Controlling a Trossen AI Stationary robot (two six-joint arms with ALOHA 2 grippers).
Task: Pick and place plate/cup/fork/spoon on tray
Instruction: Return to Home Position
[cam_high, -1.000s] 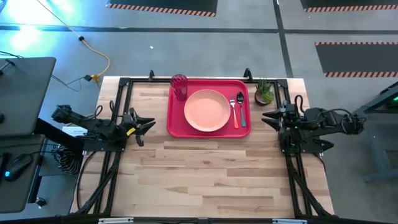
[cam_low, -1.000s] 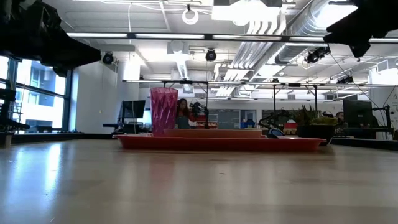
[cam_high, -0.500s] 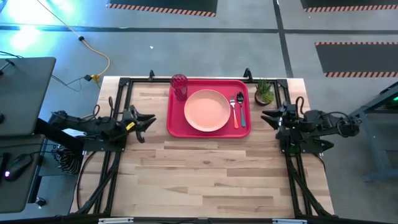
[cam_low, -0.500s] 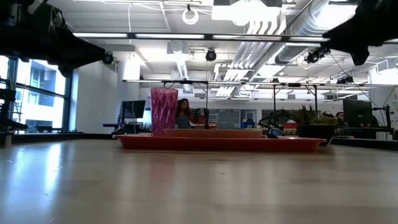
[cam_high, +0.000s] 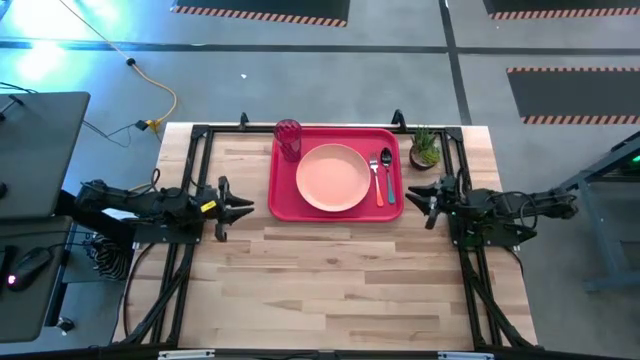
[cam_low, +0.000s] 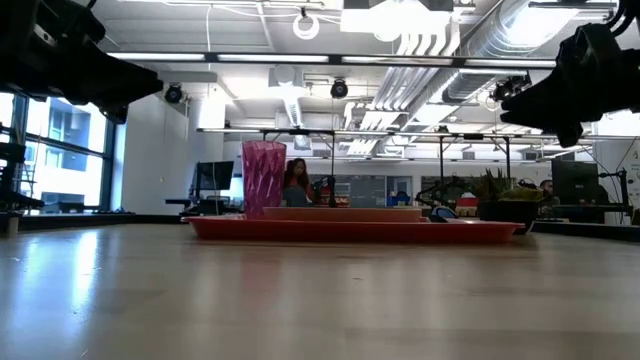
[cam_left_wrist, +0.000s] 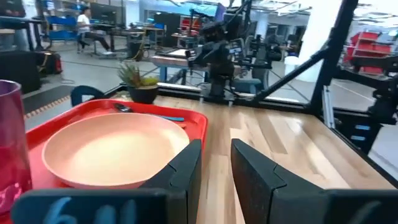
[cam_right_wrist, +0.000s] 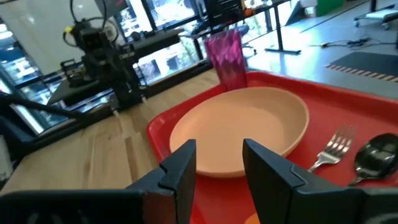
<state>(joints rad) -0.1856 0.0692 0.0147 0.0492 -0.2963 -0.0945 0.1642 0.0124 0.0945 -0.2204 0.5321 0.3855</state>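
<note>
The red tray lies at the table's far middle. On it rest the salmon-pink plate, the ribbed dark-pink cup upright at its far left corner, and the fork and the spoon side by side at its right. My left gripper is open and empty, left of the tray, pointing at it. My right gripper is open and empty at the tray's right edge, pointing at it. The left wrist view shows the plate and the cup; the right wrist view shows the plate, the fork and the spoon.
A small green potted plant stands on the table just right of the tray's far right corner, close to my right arm. Black frame rails run along the table's left, right and far sides. Bare wood lies between the tray and the near edge.
My right gripper has come down, and both grippers have moved a little toward the table's near edge, staying level and pointed at the tray. My right gripper has also edged toward the tray's right side. The tableware has not moved.
</note>
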